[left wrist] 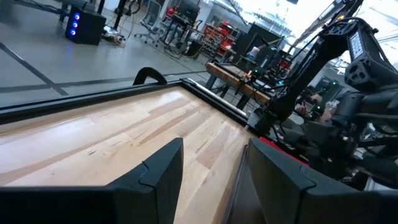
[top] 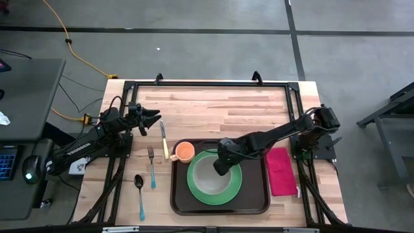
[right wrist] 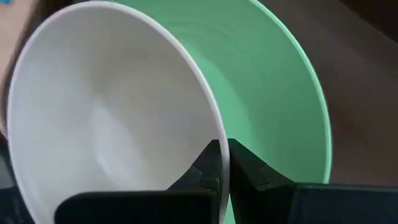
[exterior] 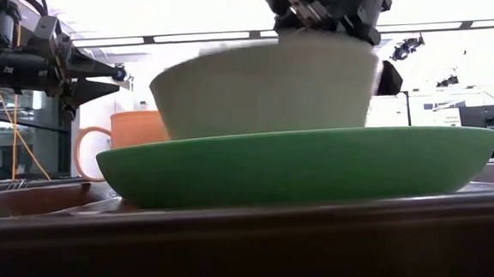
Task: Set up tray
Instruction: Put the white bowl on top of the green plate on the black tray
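The right gripper (top: 222,163) was right over the middle of the tray (top: 181,200), its fingers (right wrist: 210,167) pinched tight on the rim of the white bowl (top: 208,176). From the right wrist view one finger sat inside the bowl wall and one outside, thin rim clamped between them. And the bowl itself looked down on the green plate (top: 234,189), base meeting plate in the low view, so the placing seemed as good as done.

The dark brown tray lay on the wooden surface (top: 213,110) toward its front edge, long axis running left to right, the plate near its centre and the orange mug (top: 184,151) tucked in the tray's back-left corner, just beside the plate. The magenta napkin (top: 281,171) lay off the tray, just beside its right rim.

Over at the left, the left gripper (top: 152,118) hung above bare wood, jaws standing apart and empty, well back from the tray. The knife (top: 164,141), fork (top: 151,166) and spoon (top: 139,194) lay between that arm and the tray's left rim, all lengthwise front to back.

My read: the right arm owned the bowl, and the release hinged on lifting straight up off that rim without dragging it sideways. The cutlery sat nearer the left arm; the napkin nearer the right.
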`<state>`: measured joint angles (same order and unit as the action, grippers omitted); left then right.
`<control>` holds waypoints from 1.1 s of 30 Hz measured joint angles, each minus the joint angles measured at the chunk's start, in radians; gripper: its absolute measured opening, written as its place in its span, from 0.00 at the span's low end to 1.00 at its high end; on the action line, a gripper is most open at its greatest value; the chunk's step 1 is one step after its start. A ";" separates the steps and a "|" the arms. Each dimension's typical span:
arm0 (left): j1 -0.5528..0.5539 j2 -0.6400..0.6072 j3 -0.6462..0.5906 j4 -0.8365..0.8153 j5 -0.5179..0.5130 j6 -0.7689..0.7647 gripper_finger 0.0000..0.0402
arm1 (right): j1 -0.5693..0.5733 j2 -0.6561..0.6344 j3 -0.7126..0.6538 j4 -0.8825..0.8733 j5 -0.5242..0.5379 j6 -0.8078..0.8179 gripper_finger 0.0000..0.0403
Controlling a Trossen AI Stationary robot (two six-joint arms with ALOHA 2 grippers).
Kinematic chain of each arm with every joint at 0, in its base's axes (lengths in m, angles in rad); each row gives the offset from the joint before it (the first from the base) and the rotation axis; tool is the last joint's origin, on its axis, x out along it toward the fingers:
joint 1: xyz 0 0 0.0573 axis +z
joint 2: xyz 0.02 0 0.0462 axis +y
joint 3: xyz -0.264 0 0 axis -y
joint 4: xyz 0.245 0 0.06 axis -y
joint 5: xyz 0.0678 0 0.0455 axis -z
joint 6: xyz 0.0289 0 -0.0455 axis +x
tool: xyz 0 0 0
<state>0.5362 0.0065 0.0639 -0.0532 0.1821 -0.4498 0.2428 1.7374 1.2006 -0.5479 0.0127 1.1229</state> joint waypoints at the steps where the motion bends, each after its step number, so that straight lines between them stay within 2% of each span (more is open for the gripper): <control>1: 0.000 0.000 0.000 0.000 0.000 0.000 0.53 | 0.000 0.000 -0.001 -0.002 0.001 0.000 0.00; 22: 0.000 0.000 0.000 0.001 -0.010 -0.004 0.53 | 0.000 -0.004 0.001 -0.013 -0.022 -0.002 0.00; 29: 0.000 0.000 0.000 0.001 -0.010 -0.003 0.53 | 0.000 -0.004 -0.075 0.118 -0.063 0.050 0.00; 33: 0.000 0.000 0.000 0.001 -0.010 -0.004 0.53 | 0.000 -0.004 -0.077 0.121 -0.062 0.054 0.00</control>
<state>0.5362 0.0067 0.0639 -0.0521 0.1719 -0.4534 0.2432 1.7336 1.1234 -0.4271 -0.0490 1.1767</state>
